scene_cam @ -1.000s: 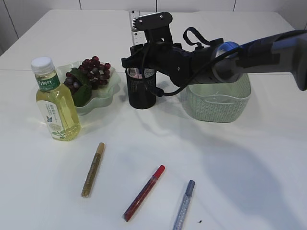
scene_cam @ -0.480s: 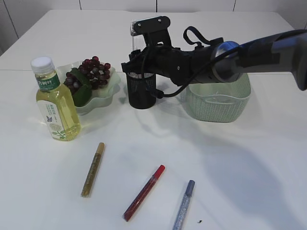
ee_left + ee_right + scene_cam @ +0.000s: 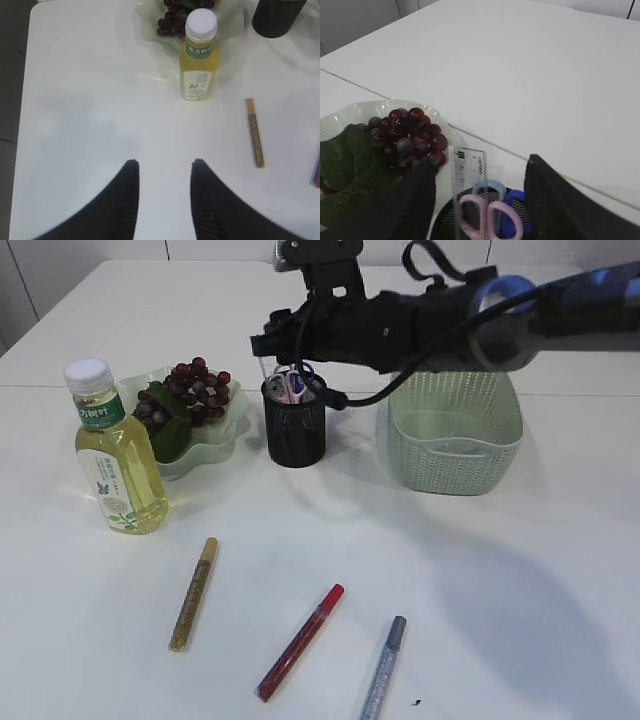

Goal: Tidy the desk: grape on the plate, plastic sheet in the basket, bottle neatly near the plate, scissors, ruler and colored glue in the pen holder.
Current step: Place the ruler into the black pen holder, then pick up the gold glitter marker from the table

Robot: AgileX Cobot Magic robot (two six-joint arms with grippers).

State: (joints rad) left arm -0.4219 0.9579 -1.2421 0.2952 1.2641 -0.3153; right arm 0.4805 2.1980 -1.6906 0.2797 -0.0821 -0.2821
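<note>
Ruler (image 3: 468, 175) stands with scissors (image 3: 490, 212) in the pen holder (image 3: 294, 424); your right pincer (image 3: 479, 197) hangs open above, empty. Left pincer (image 3: 162, 192) open too, over bare table (image 3: 75, 100); three glue pens remain.

Exterior: set at about chest height in front of the desk, looking down at a slant across it toward the far wall. Takes in bottle (image 3: 113, 448), plate (image 3: 210, 437), pen holder (image 3: 295, 426), basket (image 3: 456, 434) and three glue sticks near the front edge.

Left wrist: high over the left side of the desk, facing down at a slant, far off. Shares with exterior the bottle (image 3: 199, 56), plate rim (image 3: 145, 30), gold glue stick (image 3: 254, 132) and edge of pen holder (image 3: 276, 18).

Right wrist: close above the pen holder (image 3: 447, 222), angled down and across toward the far desk. Shares with exterior the pen holder, grapes (image 3: 411, 137) and plate (image 3: 355, 111).
</note>
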